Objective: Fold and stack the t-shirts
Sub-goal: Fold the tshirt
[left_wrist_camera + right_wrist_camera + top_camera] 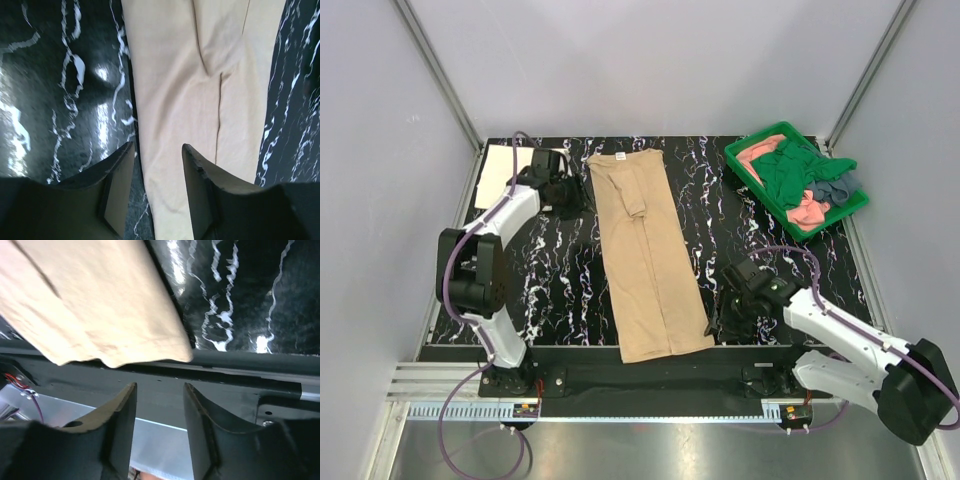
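Both left claw and right claw part-open, empty; black marbled tabletop, grey walls

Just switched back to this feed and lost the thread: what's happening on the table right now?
Two arms are working on a tan shirt, folded lengthwise into a long strip in the middle. The left gripper is open at its far left edge, the right gripper open off its near right corner; neither holds anything. A cream shirt lies folded at the far left corner. A pink shirt, a dark green shirt and a grey-blue shirt sit heaped in the green tray, far right.
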Motion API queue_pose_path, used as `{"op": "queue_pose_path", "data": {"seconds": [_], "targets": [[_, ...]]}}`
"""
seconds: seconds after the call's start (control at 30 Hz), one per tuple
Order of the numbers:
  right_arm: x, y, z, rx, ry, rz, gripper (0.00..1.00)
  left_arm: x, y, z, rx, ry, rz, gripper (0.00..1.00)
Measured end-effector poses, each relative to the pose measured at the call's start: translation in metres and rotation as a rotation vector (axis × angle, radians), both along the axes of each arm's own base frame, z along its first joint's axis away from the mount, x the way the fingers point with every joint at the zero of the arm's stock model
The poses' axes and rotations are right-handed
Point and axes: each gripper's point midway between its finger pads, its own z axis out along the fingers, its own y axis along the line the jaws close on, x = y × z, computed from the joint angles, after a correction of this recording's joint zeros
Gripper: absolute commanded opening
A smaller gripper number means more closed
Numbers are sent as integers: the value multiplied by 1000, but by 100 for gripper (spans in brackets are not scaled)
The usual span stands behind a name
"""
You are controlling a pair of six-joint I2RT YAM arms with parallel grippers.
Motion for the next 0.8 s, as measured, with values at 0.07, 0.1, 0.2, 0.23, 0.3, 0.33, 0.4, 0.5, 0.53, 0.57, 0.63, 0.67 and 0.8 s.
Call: {"op": "queue_pose_path", "data": {"seconds": [0.07, 0.1, 0.2, 0.23, 0.3, 0.33, 0.4, 0.5, 0.53, 0.57, 0.63, 0.67, 0.8], "targets": [[9, 3, 8, -7, -21, -6, 57, 13, 6, 5, 0, -20, 12, 46], [15, 5, 14, -16, -34, -10, 58, 20, 9, 7, 3, -28, 13, 45], [43, 17, 34, -35, -90, -5, 63, 41, 17, 10, 13, -52, 26, 40], [54, 21, 40, -40, -115, -1, 63, 47, 19, 11, 14, -58, 33, 39], [81, 34, 53, -52, -177, 14, 60, 62, 27, 11, 11, -65, 59, 39], [96, 41, 60, -57, -212, 27, 57, 70, 32, 11, 9, -68, 73, 39], [126, 58, 68, -59, -276, 55, 50, 87, 40, 9, -2, -74, 97, 40], [170, 87, 70, -59, -349, 120, 48, 105, 44, 0, -34, -72, 106, 44], [184, 98, 68, -54, -367, 149, 48, 108, 42, -5, -45, -65, 104, 44], [196, 108, 64, -50, -373, 174, 48, 109, 40, -11, -52, -52, 100, 44], [218, 129, 52, -35, -386, 215, 44, 106, 36, -21, -60, -27, 89, 44], [226, 136, 44, -31, -382, 230, 41, 105, 33, -25, -62, -18, 84, 44], [240, 159, 12, 3, -338, 259, 19, 107, 28, -28, -66, -16, 79, 39]]}}
